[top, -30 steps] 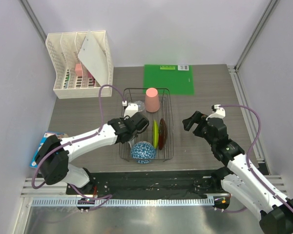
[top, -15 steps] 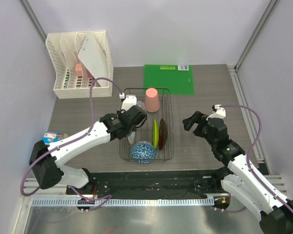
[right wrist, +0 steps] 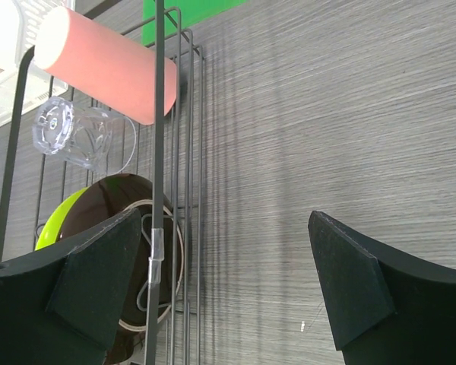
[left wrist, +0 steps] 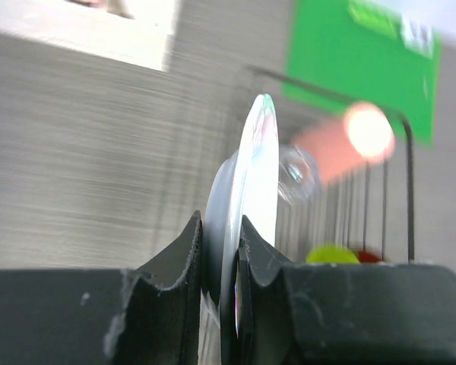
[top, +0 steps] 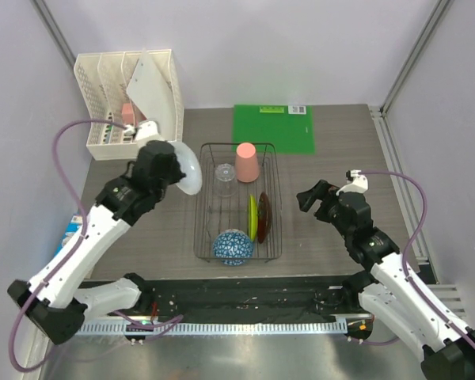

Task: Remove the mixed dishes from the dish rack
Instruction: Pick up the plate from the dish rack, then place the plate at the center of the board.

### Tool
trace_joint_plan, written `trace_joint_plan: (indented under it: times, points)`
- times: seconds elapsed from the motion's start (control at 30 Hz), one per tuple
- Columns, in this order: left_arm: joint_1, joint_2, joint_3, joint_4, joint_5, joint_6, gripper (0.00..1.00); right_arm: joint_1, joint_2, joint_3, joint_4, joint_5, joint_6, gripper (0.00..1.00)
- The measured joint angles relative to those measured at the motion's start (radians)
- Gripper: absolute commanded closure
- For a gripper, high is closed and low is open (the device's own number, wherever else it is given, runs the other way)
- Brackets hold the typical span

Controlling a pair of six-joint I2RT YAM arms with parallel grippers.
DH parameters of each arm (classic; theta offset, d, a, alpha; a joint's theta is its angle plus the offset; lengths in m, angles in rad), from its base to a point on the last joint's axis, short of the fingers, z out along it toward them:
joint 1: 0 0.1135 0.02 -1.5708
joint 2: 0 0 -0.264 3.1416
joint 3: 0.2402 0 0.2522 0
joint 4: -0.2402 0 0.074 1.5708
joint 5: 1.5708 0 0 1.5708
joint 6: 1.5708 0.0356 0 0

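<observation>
Left arm (top: 87,237): extended forward and outward to the left.
Left gripper (left wrist: 220,228): jaws nearly closed, clamping the white plate (left wrist: 258,167) edge-on.
Right arm (top: 380,261): bent, reaching forward.
Right gripper (top: 310,199): jaws wide apart, holding nothing.

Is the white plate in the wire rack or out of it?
Out. The left gripper pinches the white plate on edge, left of the dish rack.
</observation>
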Motion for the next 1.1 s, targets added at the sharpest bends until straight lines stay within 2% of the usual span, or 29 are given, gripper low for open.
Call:
trace_joint_plan:
  times: [0.17,0.27,0.47,0.67,0.9,1.1]
  points:
    - [0.321,-0.142,-0.174,0.074,0.119,-0.094,1.00,0.000,-0.012,-0.001,0.004,-0.010,0.013,0.04]
    - [0.446,-0.189,-0.280,0.082,0.173,-0.163,1.00,0.000,-0.029,-0.013,0.016,-0.024,0.018,0.04]
    - [0.554,-0.138,-0.439,0.203,0.332,-0.293,1.00,0.000,-0.055,-0.027,0.024,-0.046,0.021,0.04]
    - [0.673,0.039,-0.543,0.400,0.500,-0.404,1.00,0.000,-0.074,-0.034,0.036,-0.070,0.022,0.04]
    - [0.719,0.192,-0.546,0.575,0.539,-0.444,1.00,0.000,-0.080,-0.043,0.047,-0.086,0.026,0.04]
    - [0.738,0.333,-0.532,0.629,0.540,-0.453,1.00,0.000,-0.103,-0.065,0.052,-0.093,0.036,0.04]
